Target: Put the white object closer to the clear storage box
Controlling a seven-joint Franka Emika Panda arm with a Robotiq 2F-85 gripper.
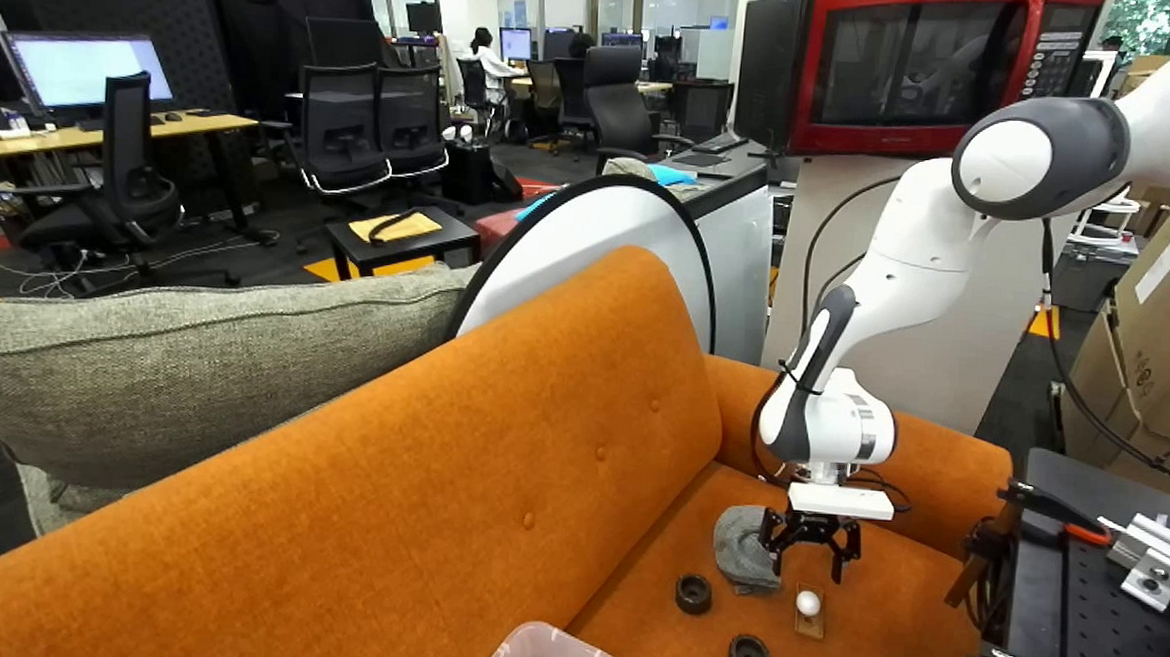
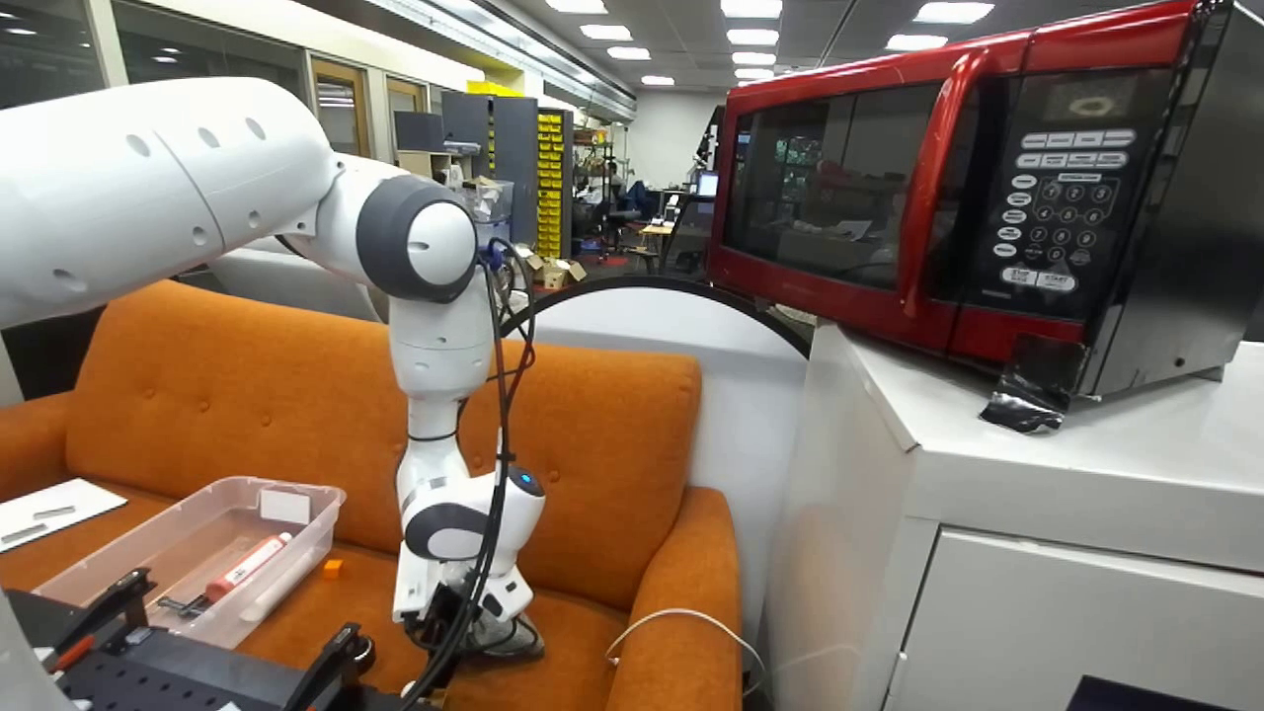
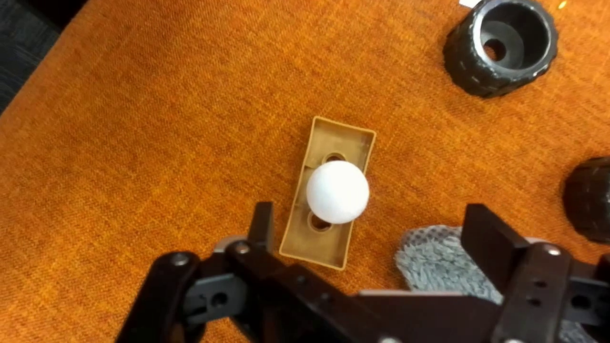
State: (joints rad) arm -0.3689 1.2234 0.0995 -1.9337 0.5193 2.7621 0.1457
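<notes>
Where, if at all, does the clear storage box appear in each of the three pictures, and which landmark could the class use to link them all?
In an exterior view: the clear storage box is at the bottom edge, near the middle, cut off by the frame.
In an exterior view: the clear storage box is in the lower left.
In the wrist view: not in it.
Shared landmark: the orange sofa, seen in all three.
</notes>
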